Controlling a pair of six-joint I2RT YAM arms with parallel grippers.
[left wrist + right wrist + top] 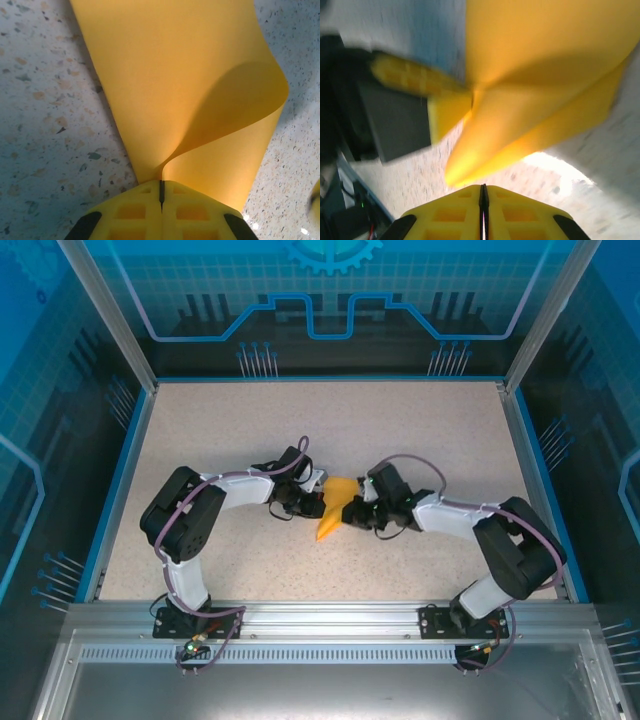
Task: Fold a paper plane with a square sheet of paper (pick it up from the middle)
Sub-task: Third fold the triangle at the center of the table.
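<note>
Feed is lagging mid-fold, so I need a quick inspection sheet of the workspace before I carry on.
Surface: speckled beige table.
Job's things: orange-yellow paper, curled, between the two grippers mid-table.
Clutter: nothing seen.
Grippers: left gripper shut on the paper; right gripper shut next to it, grip on paper unclear.
Cables: mauve cables looped along both arms.
Surroundings: blue panel walls, aluminium rail at the near edge.

No text, labels or numbers are readable.
</note>
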